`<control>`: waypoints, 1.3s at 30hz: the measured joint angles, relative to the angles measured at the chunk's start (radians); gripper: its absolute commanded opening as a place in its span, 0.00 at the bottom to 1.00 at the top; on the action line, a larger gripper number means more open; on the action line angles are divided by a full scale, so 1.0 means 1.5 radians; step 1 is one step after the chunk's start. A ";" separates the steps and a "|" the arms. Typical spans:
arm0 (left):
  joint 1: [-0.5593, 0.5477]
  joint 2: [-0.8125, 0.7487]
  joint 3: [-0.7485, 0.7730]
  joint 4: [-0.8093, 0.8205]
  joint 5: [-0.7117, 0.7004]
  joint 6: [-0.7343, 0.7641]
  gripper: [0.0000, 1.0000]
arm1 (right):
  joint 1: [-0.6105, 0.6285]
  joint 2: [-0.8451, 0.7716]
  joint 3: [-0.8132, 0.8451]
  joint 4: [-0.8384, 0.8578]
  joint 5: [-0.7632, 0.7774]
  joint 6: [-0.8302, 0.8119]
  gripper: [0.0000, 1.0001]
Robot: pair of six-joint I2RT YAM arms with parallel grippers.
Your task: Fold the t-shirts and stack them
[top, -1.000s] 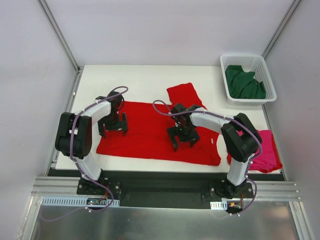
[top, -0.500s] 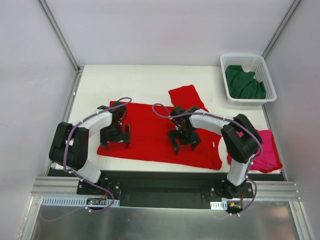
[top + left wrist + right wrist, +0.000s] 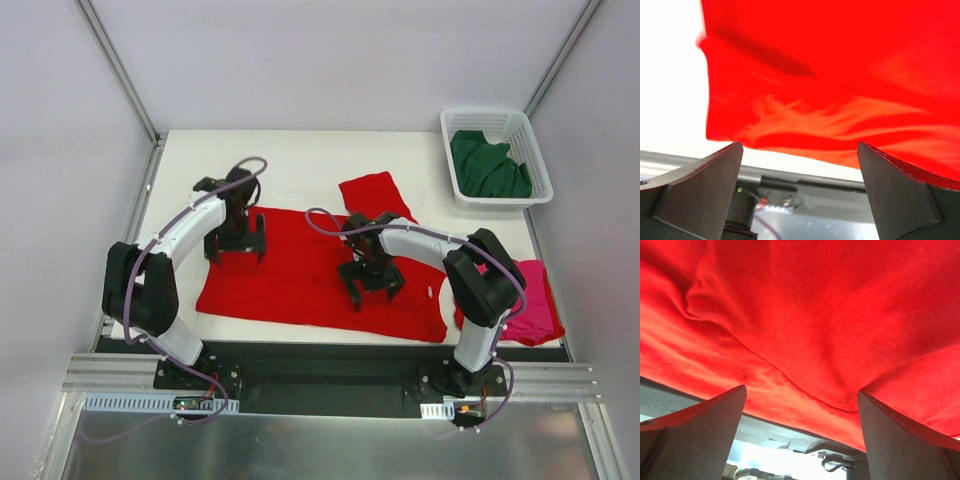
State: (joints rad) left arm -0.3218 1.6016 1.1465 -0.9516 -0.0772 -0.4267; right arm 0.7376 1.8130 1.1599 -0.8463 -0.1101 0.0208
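Note:
The bright red t-shirt point(image 3: 300, 270) lies spread flat across the middle of the white table, one sleeve sticking up at the back. It fills the left wrist view point(image 3: 840, 75) and the right wrist view point(image 3: 815, 315). My left gripper point(image 3: 236, 247) is open over the shirt's far left edge. My right gripper point(image 3: 371, 287) is open over the shirt's middle right part. Neither holds cloth. The magenta-pink shirt point(image 3: 530, 300) lies at the front right corner, partly behind my right arm. The dark green shirt point(image 3: 487, 165) is bunched in the basket.
The white lattice basket point(image 3: 495, 120) stands at the back right corner. Grey walls close in the table on three sides. A metal rail runs along the near edge by the arm bases.
My left gripper has moved from the shirt's left middle toward the far left edge. My right gripper has shifted slightly toward the near edge. The shirt has barely moved.

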 measured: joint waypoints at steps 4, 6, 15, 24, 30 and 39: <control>0.000 0.005 0.142 0.002 -0.006 0.006 0.99 | 0.000 0.000 0.037 -0.025 0.010 -0.001 0.96; 0.000 0.022 0.172 0.006 -0.006 0.012 0.99 | 0.000 0.000 0.061 -0.035 0.017 -0.002 0.96; -0.013 0.153 0.111 0.038 0.017 0.054 0.99 | -0.038 -0.016 0.147 -0.094 0.039 -0.002 0.96; -0.013 0.142 0.108 0.017 -0.016 0.067 0.99 | -0.111 -0.069 0.156 -0.141 0.045 -0.002 0.96; -0.013 0.151 0.108 -0.029 -0.018 -0.007 0.99 | -0.114 -0.070 0.155 -0.149 0.045 -0.003 0.96; -0.012 0.093 0.054 -0.002 0.055 -0.241 0.99 | -0.114 -0.074 0.132 -0.151 0.037 -0.005 0.96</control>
State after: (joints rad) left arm -0.3405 1.7405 1.2270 -0.9546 0.0048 -0.7883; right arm 0.5663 1.7020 1.3586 -1.0733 -0.0540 0.0139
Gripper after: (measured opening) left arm 0.993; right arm 0.960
